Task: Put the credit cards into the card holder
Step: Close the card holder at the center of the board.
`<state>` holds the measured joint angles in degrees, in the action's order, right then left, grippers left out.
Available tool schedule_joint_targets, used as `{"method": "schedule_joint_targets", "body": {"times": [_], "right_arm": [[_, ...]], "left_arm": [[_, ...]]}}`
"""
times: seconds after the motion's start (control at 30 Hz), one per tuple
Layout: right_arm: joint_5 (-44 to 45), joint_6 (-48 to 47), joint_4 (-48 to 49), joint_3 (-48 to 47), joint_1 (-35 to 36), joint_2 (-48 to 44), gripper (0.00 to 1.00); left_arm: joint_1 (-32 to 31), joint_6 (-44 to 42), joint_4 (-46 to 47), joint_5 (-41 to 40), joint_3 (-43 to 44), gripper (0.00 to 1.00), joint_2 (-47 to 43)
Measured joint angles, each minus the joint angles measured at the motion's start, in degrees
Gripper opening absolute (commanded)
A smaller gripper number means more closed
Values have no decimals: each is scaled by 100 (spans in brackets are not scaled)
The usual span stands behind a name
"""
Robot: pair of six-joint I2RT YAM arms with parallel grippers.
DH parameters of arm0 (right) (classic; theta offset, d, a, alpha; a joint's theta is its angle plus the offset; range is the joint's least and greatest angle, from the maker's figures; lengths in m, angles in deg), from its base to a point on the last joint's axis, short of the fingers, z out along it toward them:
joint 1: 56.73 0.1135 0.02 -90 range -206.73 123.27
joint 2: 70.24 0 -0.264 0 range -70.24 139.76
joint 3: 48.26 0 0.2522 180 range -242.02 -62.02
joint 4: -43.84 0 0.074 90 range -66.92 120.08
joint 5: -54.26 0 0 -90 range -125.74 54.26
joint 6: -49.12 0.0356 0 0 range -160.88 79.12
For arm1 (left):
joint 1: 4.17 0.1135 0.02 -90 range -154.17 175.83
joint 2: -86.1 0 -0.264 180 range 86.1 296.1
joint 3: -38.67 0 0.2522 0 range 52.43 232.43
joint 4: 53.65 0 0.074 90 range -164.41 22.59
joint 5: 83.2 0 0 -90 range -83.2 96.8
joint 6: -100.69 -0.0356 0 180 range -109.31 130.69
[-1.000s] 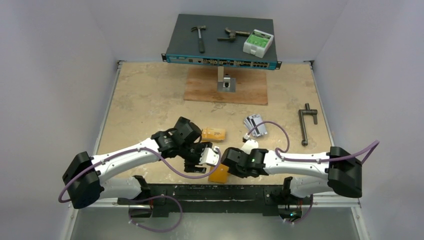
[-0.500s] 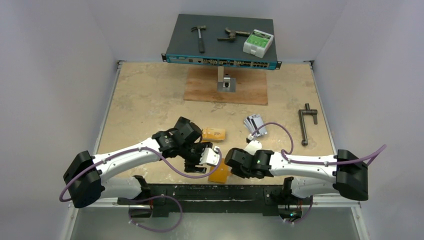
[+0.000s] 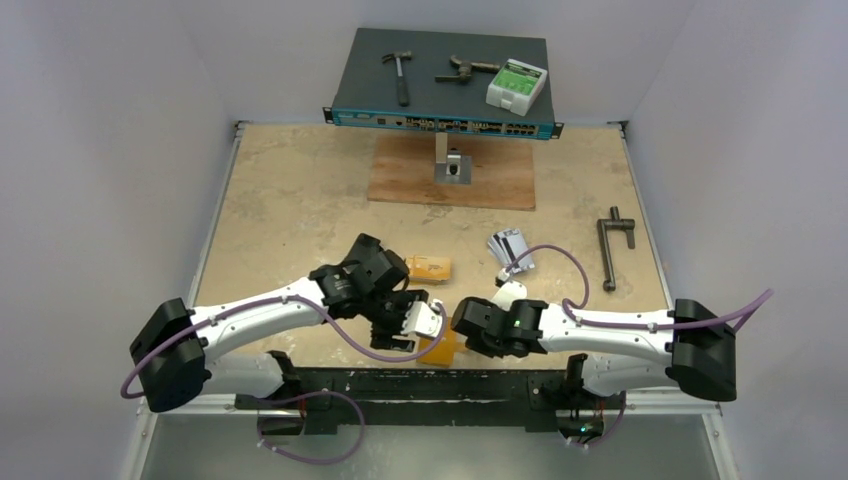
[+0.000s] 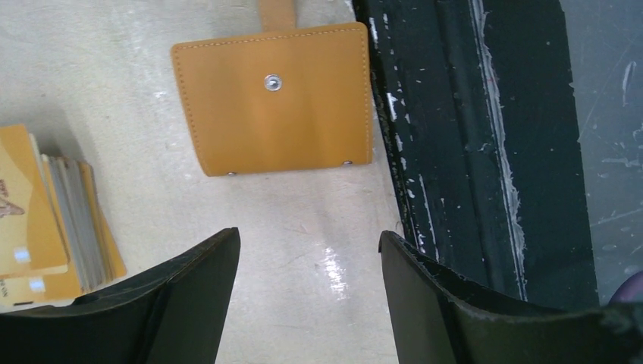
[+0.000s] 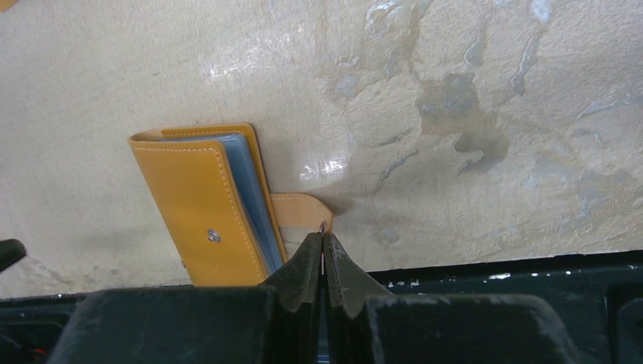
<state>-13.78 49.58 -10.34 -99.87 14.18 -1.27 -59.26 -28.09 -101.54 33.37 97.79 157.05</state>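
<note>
The orange card holder (image 3: pixel 441 351) lies closed at the table's near edge, snap stud up (image 4: pixel 277 98). In the right wrist view it stands slightly ajar (image 5: pixel 201 205), with blue-grey sleeves showing. My right gripper (image 5: pixel 324 239) is shut on its small snap tab (image 5: pixel 299 212), to the holder's right (image 3: pixel 459 336). My left gripper (image 4: pixel 307 239) hovers open just left of the holder (image 3: pixel 421 320), with nothing between its fingers. A stack of yellow-orange credit cards (image 3: pixel 427 268) lies behind the left gripper (image 4: pixel 53 220). Silver-grey credit cards (image 3: pixel 511 248) lie fanned further right.
The black front rail (image 4: pixel 455 114) runs right beside the card holder. A network switch (image 3: pixel 440 80) at the back carries a hammer and other tools. A wooden board (image 3: pixel 452 175) with a metal block lies in front of it. A metal clamp (image 3: pixel 612 250) lies at right.
My right gripper's jaws have closed onto the snap tab. The left gripper has shifted slightly nearer the table's front edge, still open.
</note>
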Motion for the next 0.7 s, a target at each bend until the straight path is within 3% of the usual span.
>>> {"method": "schedule_joint_targets", "body": {"times": [0.37, 0.43, 0.53, 0.63, 0.7], "right_arm": [[-48, 160, -9, 398, 0, -503, 0], [-92, 168, 144, 557, 0, -612, 0], [-155, 166, 339, 697, 0, -732, 1], [-199, 144, 437, 678, 0, -754, 33], [-177, 140, 361, 608, 0, -743, 41]], "left_arm": [[-518, 2, 17, -4, -444, 68, 214], [-640, 4, 20, -15, -535, 49, 216], [-896, -238, 789, -461, -702, 46, 249], [-1141, -531, 1432, -887, -682, 44, 284], [-1311, -699, 1602, -1126, -621, 44, 308]]}}
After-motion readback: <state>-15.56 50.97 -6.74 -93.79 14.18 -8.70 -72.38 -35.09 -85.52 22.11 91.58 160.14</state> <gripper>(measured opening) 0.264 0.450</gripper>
